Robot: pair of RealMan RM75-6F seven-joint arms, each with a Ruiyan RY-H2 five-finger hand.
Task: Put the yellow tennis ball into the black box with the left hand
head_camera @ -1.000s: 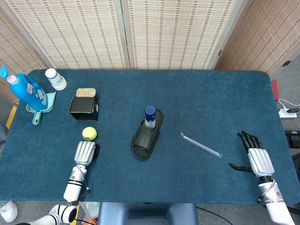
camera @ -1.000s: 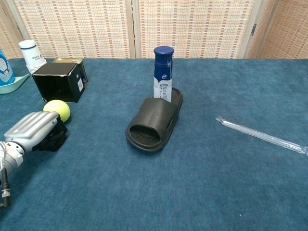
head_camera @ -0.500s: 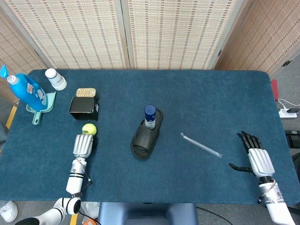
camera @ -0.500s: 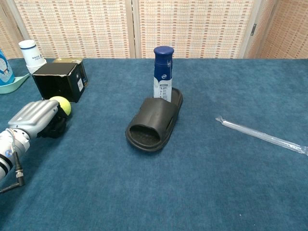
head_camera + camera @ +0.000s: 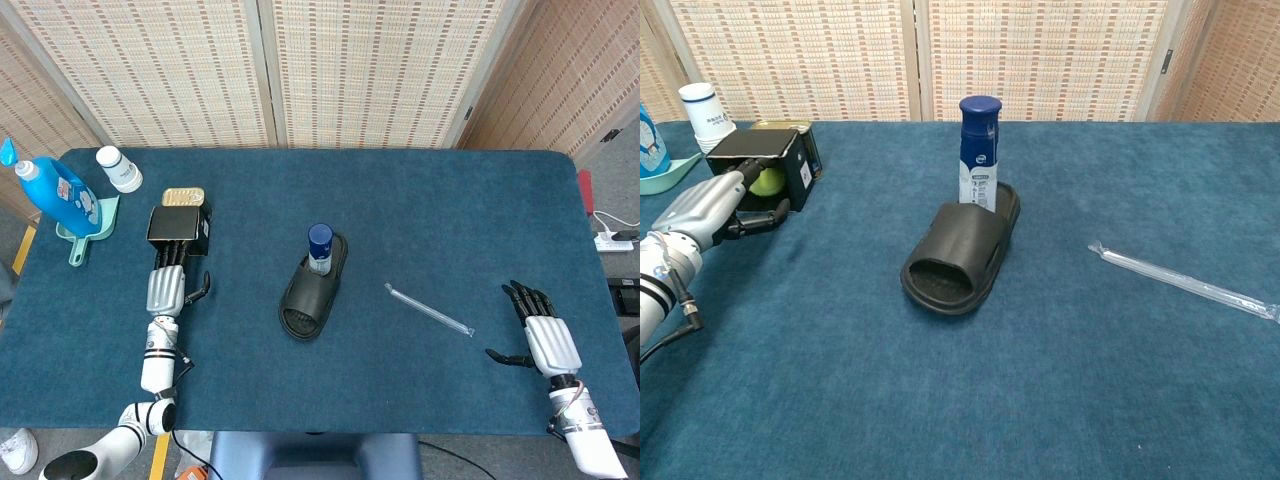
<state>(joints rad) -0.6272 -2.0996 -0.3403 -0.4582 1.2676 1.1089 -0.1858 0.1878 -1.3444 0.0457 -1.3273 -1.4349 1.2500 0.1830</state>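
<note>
left hand (image 5: 710,208) open, fingertips pushing yellow tennis ball (image 5: 766,181) at black box (image 5: 762,167) mouth | right hand (image 5: 545,338) spread, holding nothing | labels unreadable

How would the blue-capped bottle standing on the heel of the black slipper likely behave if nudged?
The bottle is tall, narrow and upright, so it would probably tip rather than slide. Its base seems to rest on the slipper, an uneven, likely soft footing, so even a light push might topple it. Once down, its round body would likely roll.

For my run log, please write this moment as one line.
left hand: pushing tennis ball at black box opening | right hand: open, resting | ball: inside
</note>
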